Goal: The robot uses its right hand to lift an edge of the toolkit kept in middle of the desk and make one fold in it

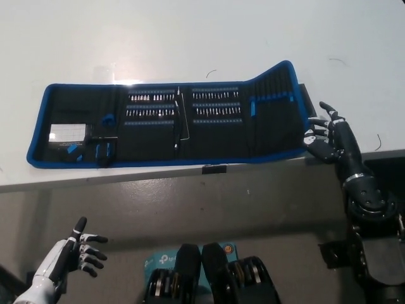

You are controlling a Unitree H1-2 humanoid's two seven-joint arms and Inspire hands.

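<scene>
The toolkit lies unrolled across the white desk, a black fabric case with a blue border holding rows of small bits. Its right end panel is slightly raised and kinked. My black right hand is open, fingers spread, at the desk's front edge just right of the toolkit's lower right corner, fingertips close to the blue border. Contact cannot be made out. My white left hand rests open below the desk at the lower left.
A black strap tab sticks out from the toolkit's right edge. A small black clip sits on the desk's front edge. Below the desk is grey floor, with a blue box near my body.
</scene>
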